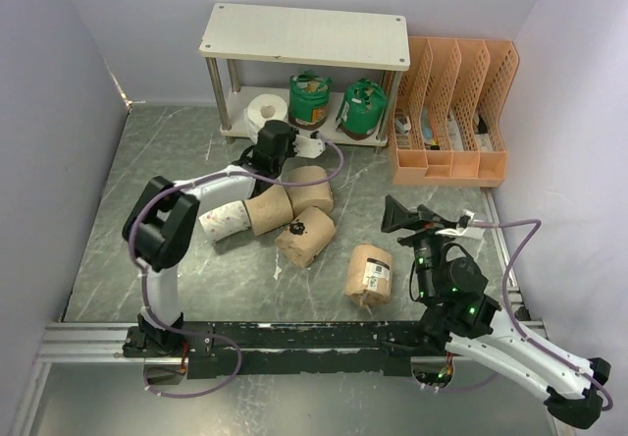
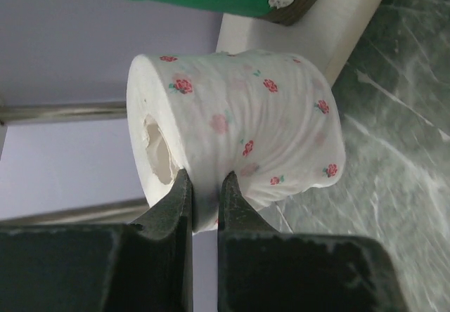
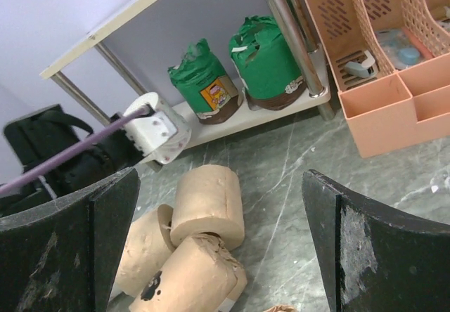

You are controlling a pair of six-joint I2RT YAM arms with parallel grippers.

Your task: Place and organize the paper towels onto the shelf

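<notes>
**Inspector:** State of the left gripper (image 2: 204,185)?

**Assessor:** Pressed together on the white rose-printed roll (image 2: 267,136). The fingers pinch the roll's wall at the rim, close to the cardboard core. The roll is upright, with the core opening facing left in the wrist view.

**Inspector:** Location of that roll?

**Assessor:** At the left end of the shelf (image 1: 304,33), on the lower tier. I cannot tell whether it rests on the board or is held just clear of it, because the wrist view is too close and the arm covers the roll's near edge from above.

**Inspector:** Other items on that tier?

**Assessor:** Two green-wrapped rolls (image 1: 309,99) (image 1: 360,108) stand upright, side by side, to the right of the white one.

**Inspector:** Right gripper (image 3: 221,185)?

**Assessor:** Jaws spread wide with nothing between them. It is near the right side of the table (image 1: 147,161), well apart from the shelf.

**Inspector:** Items off the shelf?

**Assessor:** A second white patterned roll (image 1: 224,220) lies beside the left arm. Three tan rolls (image 1: 267,209) (image 1: 309,189) (image 1: 306,236) are clustered together next to it. A barcode-labelled roll (image 1: 370,274) lies apart, nearer the right arm. An orange file organizer (image 1: 453,112) stands just beside the shelf on its right.
</notes>
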